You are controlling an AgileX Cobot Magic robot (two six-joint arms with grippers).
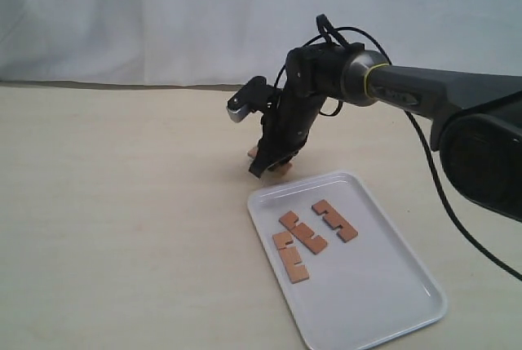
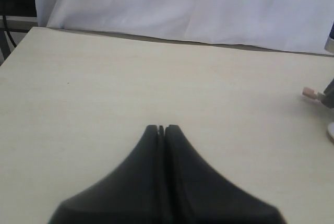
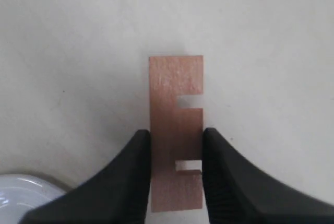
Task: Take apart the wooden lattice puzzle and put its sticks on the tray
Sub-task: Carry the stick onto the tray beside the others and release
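A pale, faintly wood-grained table [image 1: 122, 228] fills the scene, bare over its whole left half, and a white cloth [image 1: 163, 15] hangs in soft folds along the far edge. The left gripper [image 2: 161, 128] shows only in its own wrist view: its black jaws are pressed together with nothing between them, over bare table. Near the middle, the right gripper [image 1: 269, 166] points steeply down just beyond the far left corner of the tray [image 1: 391, 301] and pinches a stick [image 3: 176, 104] across its width. This is a flat reddish-brown bar with two square notches cut into one edge, and about half of it juts past the fingertips; whether it touches the table cannot be told. The white tray, with rounded corners and a low rim, lies near and to the right, and three sticks [image 1: 303, 232] of the same wood lie flat and loose in its left part. The dark arm [image 1: 440, 93] reaches in from the right, a black cable [image 1: 432, 170] trailing from it
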